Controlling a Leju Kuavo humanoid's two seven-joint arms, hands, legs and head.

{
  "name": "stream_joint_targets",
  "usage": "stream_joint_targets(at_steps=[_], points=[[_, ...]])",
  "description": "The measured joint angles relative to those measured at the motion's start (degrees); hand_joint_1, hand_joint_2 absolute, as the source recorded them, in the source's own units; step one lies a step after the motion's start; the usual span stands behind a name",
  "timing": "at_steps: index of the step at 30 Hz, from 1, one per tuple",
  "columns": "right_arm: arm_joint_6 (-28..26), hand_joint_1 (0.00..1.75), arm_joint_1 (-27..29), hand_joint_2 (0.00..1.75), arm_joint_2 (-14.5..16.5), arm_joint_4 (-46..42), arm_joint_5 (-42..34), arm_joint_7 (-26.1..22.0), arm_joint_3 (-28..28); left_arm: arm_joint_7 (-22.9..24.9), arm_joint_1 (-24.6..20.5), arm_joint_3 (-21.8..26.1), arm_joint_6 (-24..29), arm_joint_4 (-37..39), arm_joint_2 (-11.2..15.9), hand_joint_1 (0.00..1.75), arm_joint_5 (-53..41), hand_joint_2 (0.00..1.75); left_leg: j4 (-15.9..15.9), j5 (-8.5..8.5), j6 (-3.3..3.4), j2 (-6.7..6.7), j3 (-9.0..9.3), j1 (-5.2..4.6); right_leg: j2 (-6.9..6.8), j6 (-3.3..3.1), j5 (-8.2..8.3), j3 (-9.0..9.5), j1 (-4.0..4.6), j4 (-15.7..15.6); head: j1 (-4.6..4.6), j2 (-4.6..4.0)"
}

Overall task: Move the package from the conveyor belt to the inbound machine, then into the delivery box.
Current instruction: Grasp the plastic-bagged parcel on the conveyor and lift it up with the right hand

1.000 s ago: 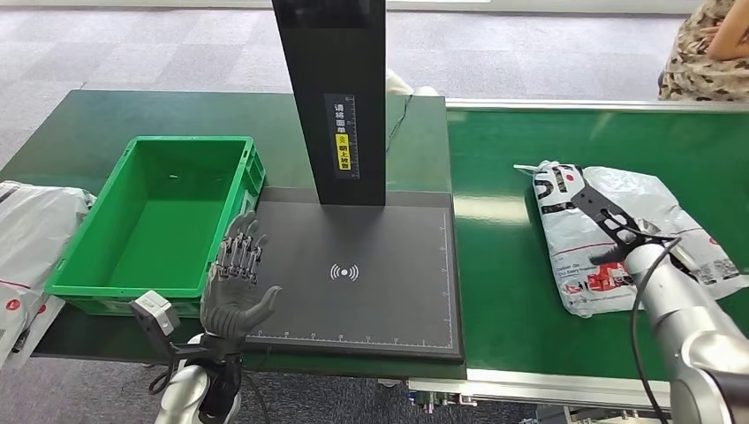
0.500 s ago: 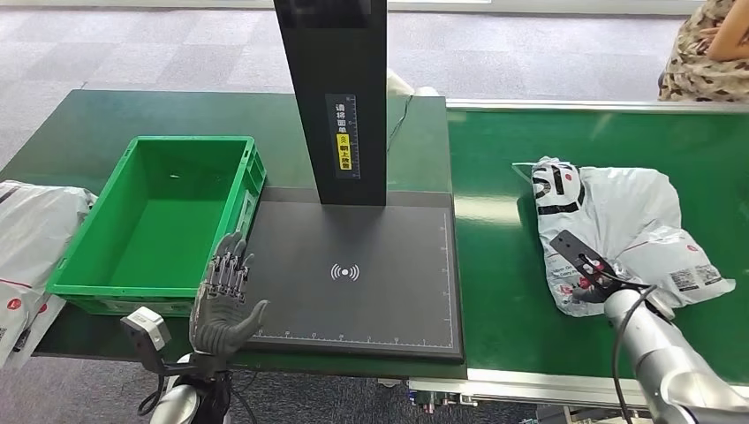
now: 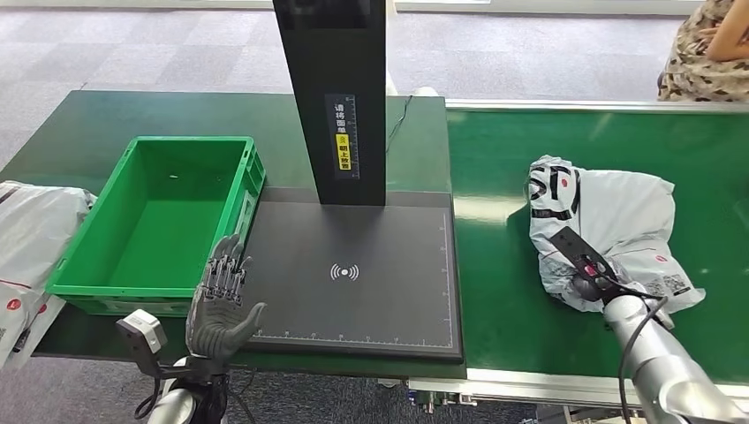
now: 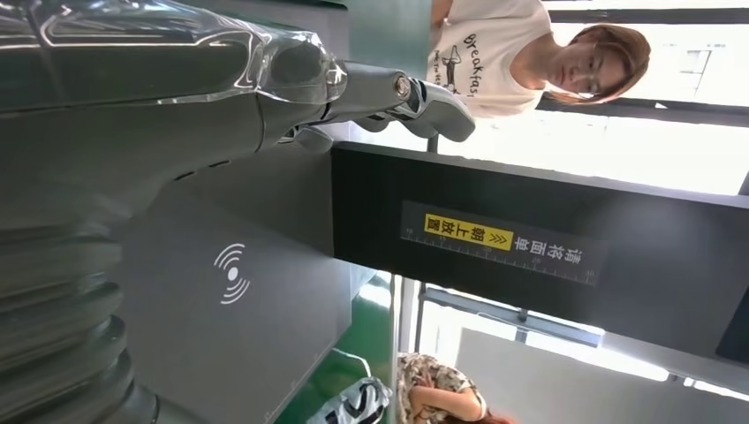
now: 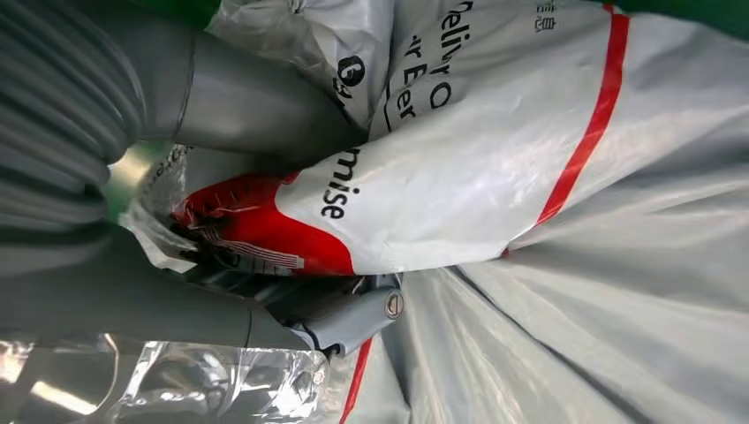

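A grey plastic mail package [image 3: 618, 212] with red and black print lies crumpled on the green conveyor belt [image 3: 503, 177] at the right. My right hand [image 3: 590, 281] grips its near edge. In the right wrist view the thumb [image 5: 247, 106] and fingers [image 5: 344, 318] pinch the bag's red-printed corner [image 5: 265, 234]. The inbound machine is a dark scanner plate [image 3: 353, 291] with a black column [image 3: 340, 97] behind it. The green delivery box [image 3: 190, 141] stands empty left of the plate. My left hand [image 3: 221, 305] is held upright and open at the plate's front left corner, fingers [image 4: 415, 88] spread.
Another grey package [image 3: 26, 238] lies on the table's left end. A person [image 3: 707, 49] sits beyond the belt at the far right. In the left wrist view a person [image 4: 495, 53] stands behind the column [image 4: 530, 256].
My right hand has closed on the package's near edge and drawn it a little to the left, bunching the bag up. My left hand has sunk a little lower at the plate's front.
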Motion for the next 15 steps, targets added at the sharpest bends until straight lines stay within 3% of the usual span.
stream_joint_targets(at_steps=[8, 15], points=[[-4.92, 1.75, 2.11, 1.75, 2.86, -6.91, -11.57, -18.76, -7.19, -0.04, 1.77, 1.26, -0.04, -2.72, -0.99, 0.00, -0.48, 1.75, -0.01, 0.00, 0.00, -0.01, -0.03, 0.00, -0.01, 0.00, -0.01, -0.02, 0.00, 0.00, 0.00, 0.01], [-3.64, 1.75, 7.39, 1.75, 6.57, -21.75, -15.95, -27.82, -7.70, -1.68, 1.94, 1.55, 0.58, -3.49, -1.60, 0.00, -0.51, 1.75, -0.02, 0.00, 0.00, -0.01, -0.02, 0.00, -0.01, 0.00, -0.01, -0.03, 0.00, 0.01, 0.01, 0.00]])
